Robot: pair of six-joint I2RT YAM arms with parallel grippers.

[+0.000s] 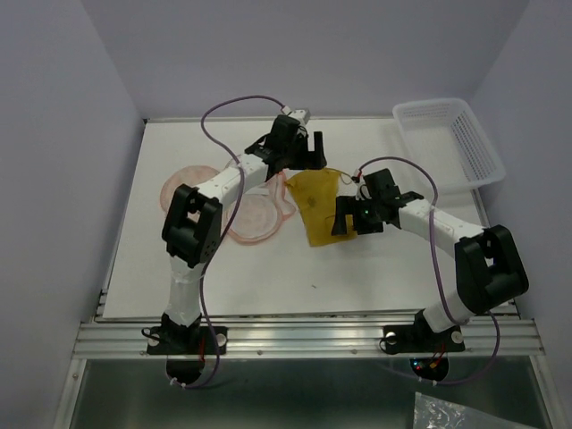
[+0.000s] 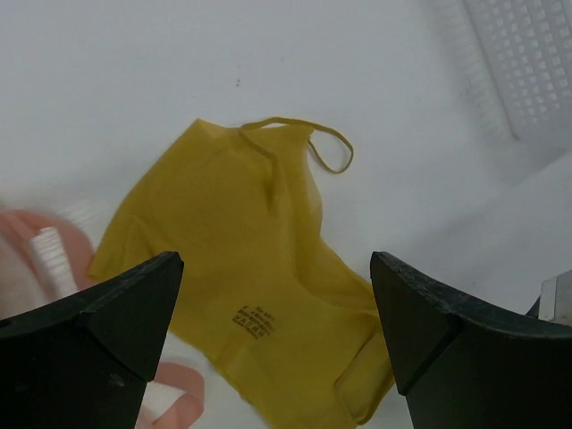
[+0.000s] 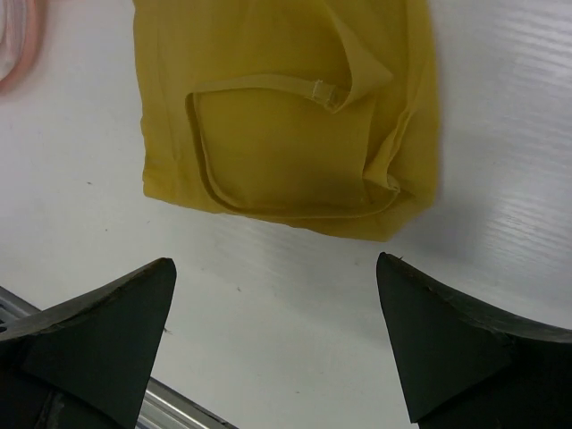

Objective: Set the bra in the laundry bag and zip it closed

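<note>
The mustard-yellow bra (image 1: 315,206) lies flat and crumpled on the white table, mid-table. The peach laundry bag (image 1: 254,216) lies open to its left, partly hidden under my left arm. My left gripper (image 1: 307,152) is open and empty, hovering above the bra's far end; in the left wrist view the bra (image 2: 241,259) lies below and between the spread fingers (image 2: 116,313), with a strap loop at its far edge. My right gripper (image 1: 345,220) is open and empty at the bra's near right edge; in the right wrist view the bra (image 3: 286,116) lies just beyond the fingertips (image 3: 429,331).
A white plastic lattice basket (image 1: 451,143) stands at the back right; it also shows in the left wrist view (image 2: 527,54). A pink edge of the bag (image 2: 54,259) shows beside the bra. The table's metal front rail (image 3: 170,411) is well away from the right gripper.
</note>
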